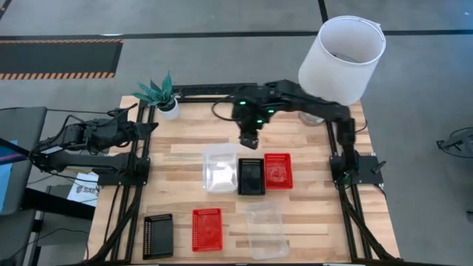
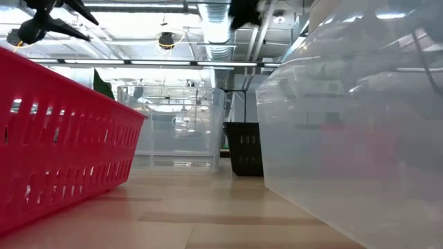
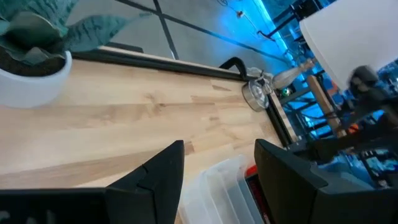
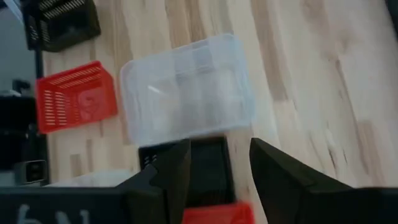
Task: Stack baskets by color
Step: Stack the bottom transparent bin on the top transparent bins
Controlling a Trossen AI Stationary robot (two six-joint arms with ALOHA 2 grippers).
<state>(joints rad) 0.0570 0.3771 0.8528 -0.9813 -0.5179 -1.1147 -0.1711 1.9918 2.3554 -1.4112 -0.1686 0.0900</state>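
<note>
Bare pale wood ringing six baskets, clear (image 1: 220, 169), black (image 1: 250, 176) and red (image 1: 278, 170) touching mid-table, right gripper (image 1: 247, 140) spread empty above them, left gripper (image 1: 145, 127) spread at the left edge.

six shallow rectangular baskets, the black and red ones with perforated walls, all open side up on the wooden table. middle row, side by side and close together: a clear basket (image 1: 221, 168), a black basket (image 1: 250, 176) and a red basket (image 1: 278, 171); whether they touch cannot be told. front row, spaced apart: a second black basket (image 1: 157, 236) by the table's left edge, a second red basket (image 1: 207, 229) beside it, and a second clear basket (image 1: 267, 230) to the right. the front red and clear baskets fill the low view's sides.
</note>
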